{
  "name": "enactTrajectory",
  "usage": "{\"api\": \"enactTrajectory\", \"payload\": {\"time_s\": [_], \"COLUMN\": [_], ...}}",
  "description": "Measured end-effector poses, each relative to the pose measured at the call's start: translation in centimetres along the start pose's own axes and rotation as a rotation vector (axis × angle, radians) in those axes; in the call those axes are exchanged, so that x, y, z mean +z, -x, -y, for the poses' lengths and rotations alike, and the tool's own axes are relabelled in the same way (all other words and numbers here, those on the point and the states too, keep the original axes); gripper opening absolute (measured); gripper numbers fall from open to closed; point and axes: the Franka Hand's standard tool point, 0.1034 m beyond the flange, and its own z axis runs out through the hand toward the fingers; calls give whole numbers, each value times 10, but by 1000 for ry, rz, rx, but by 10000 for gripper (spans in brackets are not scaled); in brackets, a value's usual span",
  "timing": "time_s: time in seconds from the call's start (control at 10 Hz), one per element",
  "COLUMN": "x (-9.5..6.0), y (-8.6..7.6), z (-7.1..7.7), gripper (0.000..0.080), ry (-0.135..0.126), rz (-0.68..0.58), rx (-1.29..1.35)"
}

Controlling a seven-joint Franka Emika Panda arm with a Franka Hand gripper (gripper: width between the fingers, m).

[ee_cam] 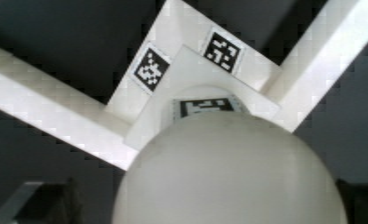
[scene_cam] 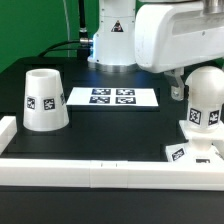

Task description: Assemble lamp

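Observation:
The white round-topped bulb [scene_cam: 204,102] stands upright on the square flat base [scene_cam: 192,153] at the exterior view's right, by the front rail. My gripper [scene_cam: 192,85] hangs over the bulb's top; one grey finger [scene_cam: 178,86] shows beside it. In the wrist view the bulb [ee_cam: 216,165] fills the middle between my dim fingers [ee_cam: 46,203], which stand apart from its sides, so the gripper [ee_cam: 202,208] looks open. The tagged base [ee_cam: 184,55] shows beyond it. The tapered shade [scene_cam: 44,100] stands mouth down at the exterior view's left, apart from the gripper.
The marker board [scene_cam: 112,97] lies flat in the middle at the back. A long white border rail [scene_cam: 90,172] runs along the front edge, with a short piece at the left [scene_cam: 6,130]. In the wrist view, rails [ee_cam: 48,90] meet in a corner near the base.

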Motion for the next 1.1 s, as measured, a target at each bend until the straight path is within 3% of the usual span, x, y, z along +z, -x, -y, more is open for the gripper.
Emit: {"api": "enactTrajectory", "payload": {"time_s": [0.4, 1.1], "x": [2, 7], "y": [-2, -1], "z": [5, 5], "gripper": [699, 699], "ry": [39, 52], "rz": [23, 72], "rx": [-287, -897]}}
